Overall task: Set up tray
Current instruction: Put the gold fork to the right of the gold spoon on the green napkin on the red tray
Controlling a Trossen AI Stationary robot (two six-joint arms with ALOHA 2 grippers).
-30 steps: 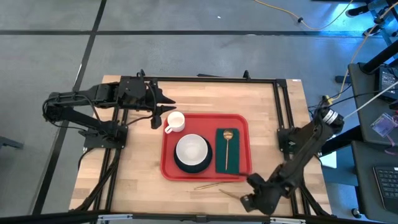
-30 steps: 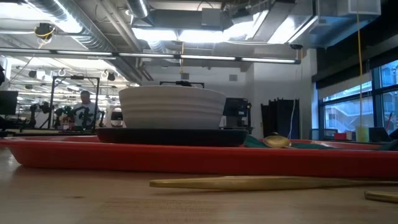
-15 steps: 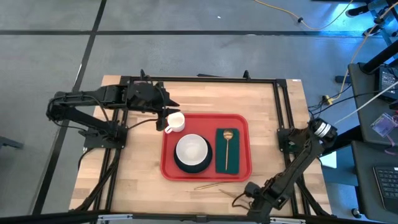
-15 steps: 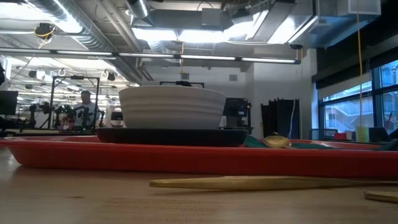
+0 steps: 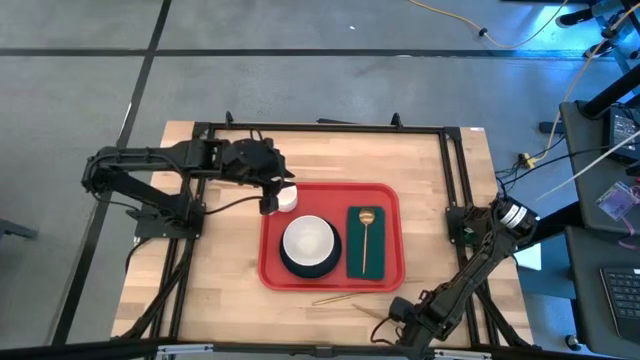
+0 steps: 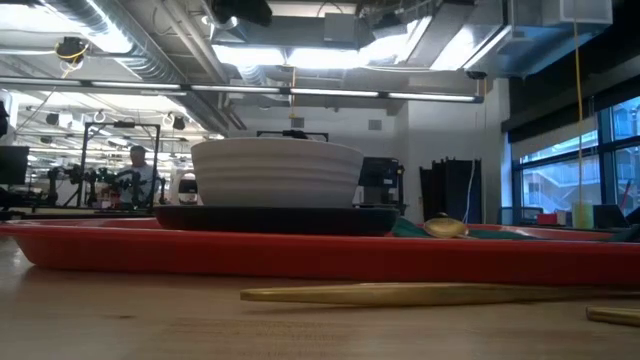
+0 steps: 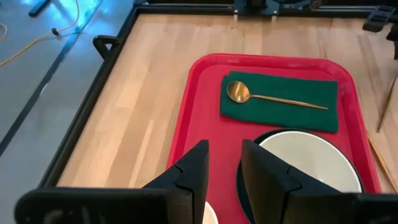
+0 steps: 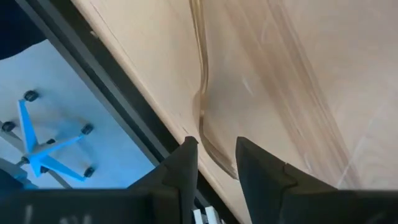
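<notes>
Wooden table (image 5: 220, 270) bears tray (image 5: 390, 235); left end effector (image 5: 272, 196) overhangs its corner.

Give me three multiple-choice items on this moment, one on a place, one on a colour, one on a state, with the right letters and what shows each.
1. Where does the gold spoon lie?
A. on the green napkin in the tray
B. inside the white bowl
C. on the bare wood beside the tray

2. What colour is the tray?
A. blue
B. red
C. white

3. How do the chopsticks stand with the tray?
A. upright in the mug
B. across the bowl
C. flat on the table, outside the tray's near rim

Answers:
1 A: the left wrist view shows the spoon resting along the napkin.
2 B: the high view and the left wrist view both show a red tray.
3 C: the high view shows them on the wood just past the rim, and the low view shows one lying flat in front of the tray.
</notes>
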